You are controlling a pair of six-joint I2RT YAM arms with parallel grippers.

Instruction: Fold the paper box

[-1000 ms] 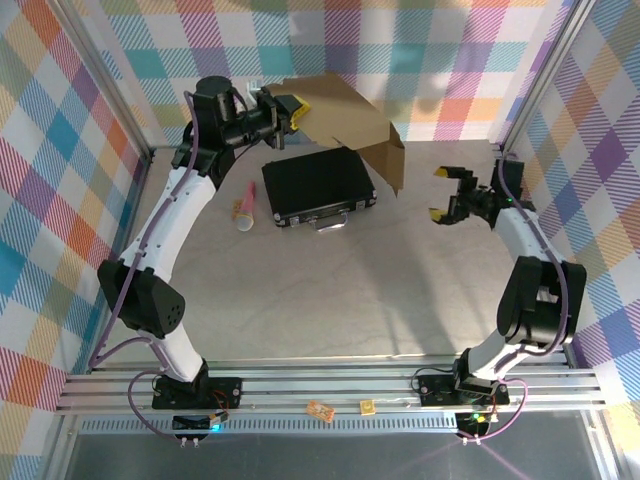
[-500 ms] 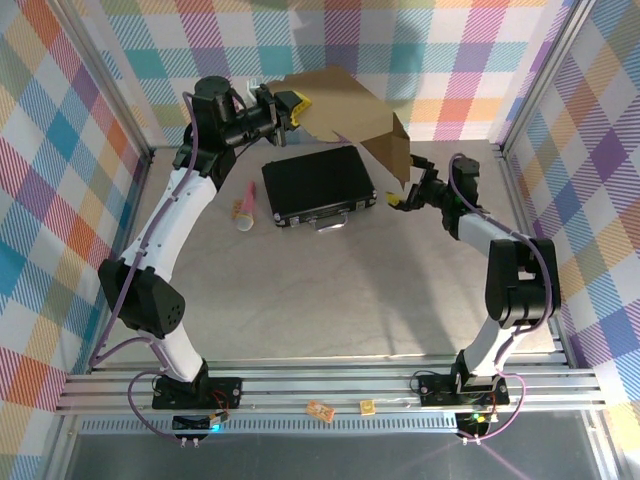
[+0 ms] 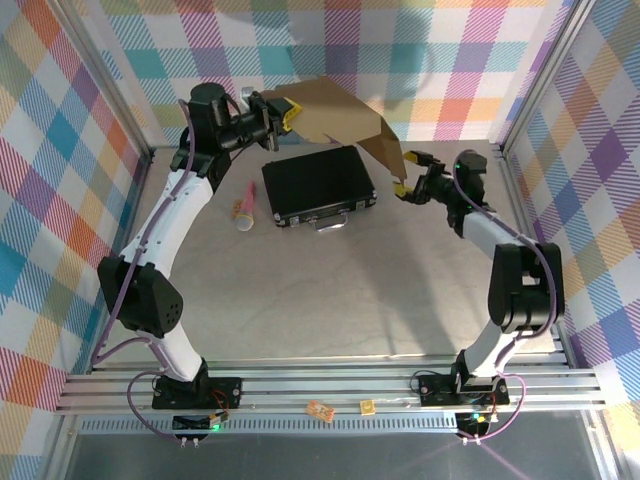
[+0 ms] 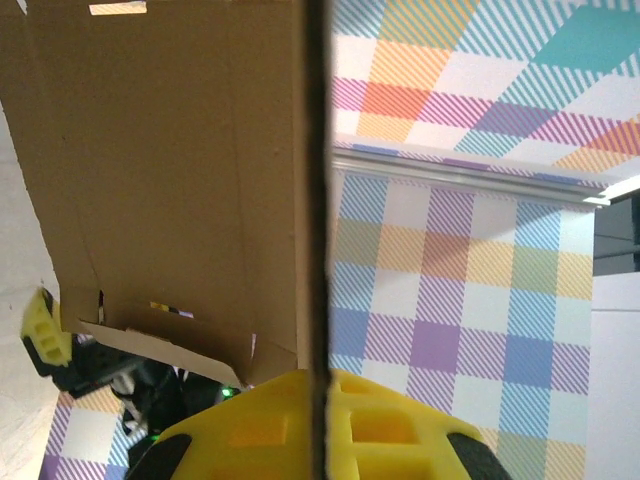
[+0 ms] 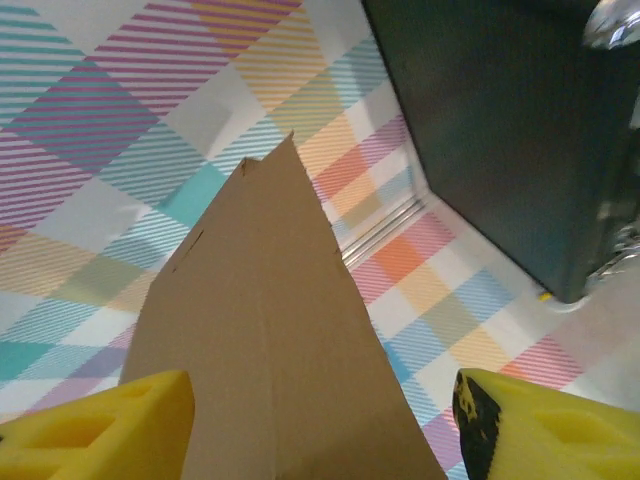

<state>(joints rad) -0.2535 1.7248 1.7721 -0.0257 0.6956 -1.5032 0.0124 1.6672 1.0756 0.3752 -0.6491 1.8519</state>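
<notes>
Swung right gripper (image 3: 408,177) in from the right to straddle the hanging flap (image 3: 390,158) of the box (image 3: 335,108), jaws apart, not yet pinching. Holding box aloft over the case (image 3: 318,186), left gripper (image 3: 278,105) clamped on its edge. Likely mid-fold: next, pinch flap squarely and turn it along its crease.

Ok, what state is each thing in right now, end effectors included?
paper box: unfolded, held aloft, one flap hanging down.
left end effector: shut on the paper box's edge.
right end effector: open, straddling the hanging flap.
black hard case: closed, lying flat.
pink object: lying on its side.
</notes>
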